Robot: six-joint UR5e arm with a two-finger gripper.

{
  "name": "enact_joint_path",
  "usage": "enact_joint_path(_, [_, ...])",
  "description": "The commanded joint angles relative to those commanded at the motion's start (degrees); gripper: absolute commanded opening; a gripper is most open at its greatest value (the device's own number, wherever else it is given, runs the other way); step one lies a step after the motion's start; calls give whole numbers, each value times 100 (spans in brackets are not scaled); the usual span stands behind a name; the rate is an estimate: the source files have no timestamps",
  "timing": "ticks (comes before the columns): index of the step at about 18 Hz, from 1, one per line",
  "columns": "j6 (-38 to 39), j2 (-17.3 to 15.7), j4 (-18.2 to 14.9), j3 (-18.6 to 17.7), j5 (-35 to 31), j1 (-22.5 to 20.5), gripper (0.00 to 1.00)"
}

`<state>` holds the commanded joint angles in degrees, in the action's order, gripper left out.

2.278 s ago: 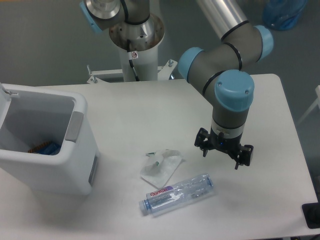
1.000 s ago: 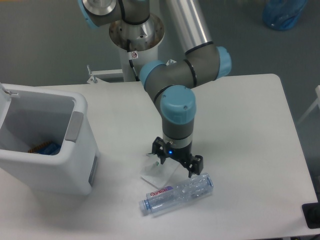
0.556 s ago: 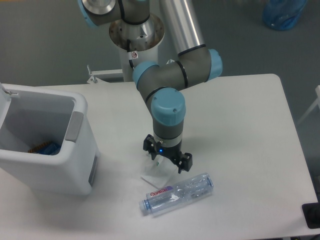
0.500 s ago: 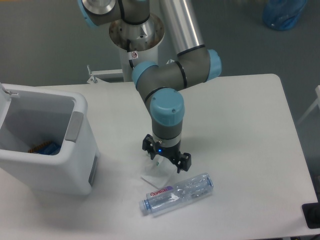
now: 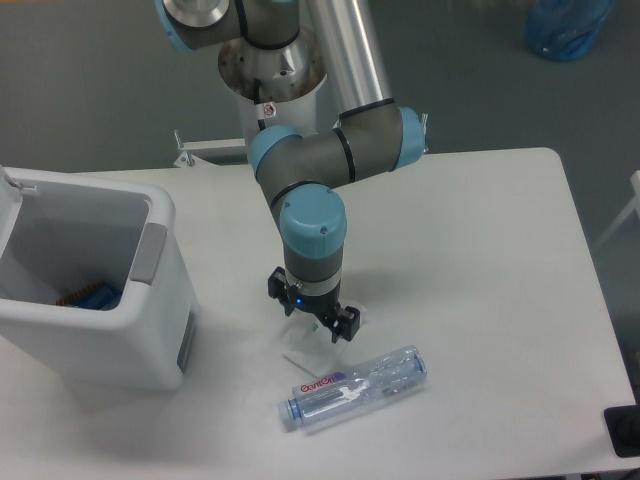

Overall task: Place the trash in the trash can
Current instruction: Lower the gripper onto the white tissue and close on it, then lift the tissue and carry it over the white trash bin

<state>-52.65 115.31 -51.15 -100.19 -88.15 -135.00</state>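
The crumpled translucent white wrapper (image 5: 308, 350) lies on the table, mostly hidden under my gripper (image 5: 312, 312). The gripper hangs directly over it, open, with one finger on each side and nothing held. Just in front lies the clear plastic bottle (image 5: 355, 388) on its side, its red-lettered label toward the left. The white trash can (image 5: 90, 290) with a grey side panel stands at the left edge of the table, well to the left of the gripper.
Something blue and orange (image 5: 88, 296) lies at the bottom of the trash can. The arm's base column (image 5: 272, 95) rises behind the table. A blue bag (image 5: 568, 25) sits on the floor at the top right.
The arm has swung from the right side of the table leftward and come down over the wrapper. Wrapper and bottle have not moved.
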Motion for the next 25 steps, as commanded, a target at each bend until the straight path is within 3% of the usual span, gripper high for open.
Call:
enact_joint_path(1, [0, -17, 0, 0, 9, 0, 0])
enact_joint_path(10, [-9, -220, -219, 219, 561, -35, 0])
enact_joint_path(16, [-9, -561, -1545, 1001, 1211, -184, 0])
enact_joint_path(25, [166, -896, -2179, 2029, 2600, -352, 0])
